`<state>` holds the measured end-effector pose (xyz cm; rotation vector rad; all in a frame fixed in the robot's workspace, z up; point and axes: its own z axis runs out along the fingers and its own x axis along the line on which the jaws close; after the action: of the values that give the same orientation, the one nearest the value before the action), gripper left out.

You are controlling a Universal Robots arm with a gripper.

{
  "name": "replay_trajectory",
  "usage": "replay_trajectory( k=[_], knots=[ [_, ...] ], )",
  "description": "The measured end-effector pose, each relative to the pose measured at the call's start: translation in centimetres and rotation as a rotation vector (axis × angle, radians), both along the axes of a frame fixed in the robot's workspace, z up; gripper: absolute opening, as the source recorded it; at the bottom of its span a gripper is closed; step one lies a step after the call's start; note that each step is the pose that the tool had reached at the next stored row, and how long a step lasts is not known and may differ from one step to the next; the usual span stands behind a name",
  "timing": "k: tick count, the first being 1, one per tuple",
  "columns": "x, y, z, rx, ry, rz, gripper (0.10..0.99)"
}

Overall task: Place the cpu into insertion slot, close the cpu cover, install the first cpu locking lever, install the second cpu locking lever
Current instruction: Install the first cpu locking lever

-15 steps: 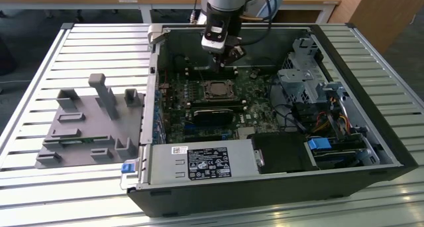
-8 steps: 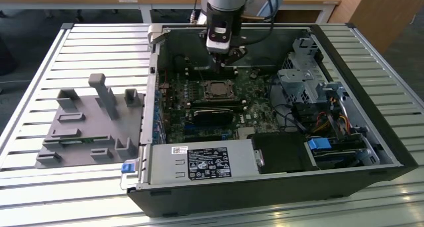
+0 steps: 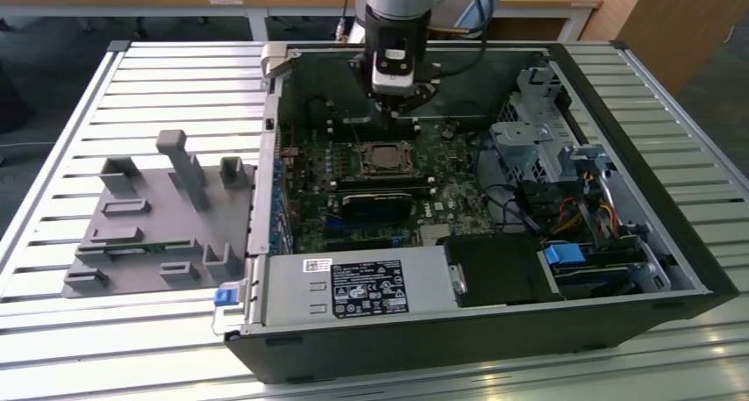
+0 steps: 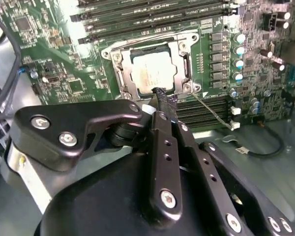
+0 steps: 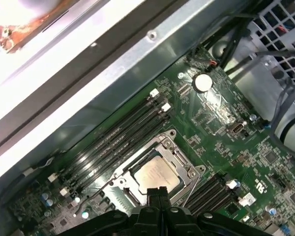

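By cpu cover (image 4: 123, 73) | hand (image 4: 160, 94) tips together | cpu (image 4: 152, 71) under cover

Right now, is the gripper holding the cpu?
No, in the second wrist view the cpu lies flat, framed by the cover, and the shut gripper has nothing between its tips.

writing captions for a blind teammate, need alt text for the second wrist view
Black fingers, closed together, point their tips at one edge of the silver cpu cover, which lies flat around the dull silver cpu on a green circuit board. Long black slots run on two sides of the cover.
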<state>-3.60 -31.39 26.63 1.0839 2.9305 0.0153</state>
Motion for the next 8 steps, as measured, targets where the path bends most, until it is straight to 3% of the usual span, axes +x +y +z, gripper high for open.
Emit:
replay_trajectory(
  k=[8],
  knots=[
    [0.0,0.0,-0.01,0.0,0.0,0.078,0.106]
  ],
)
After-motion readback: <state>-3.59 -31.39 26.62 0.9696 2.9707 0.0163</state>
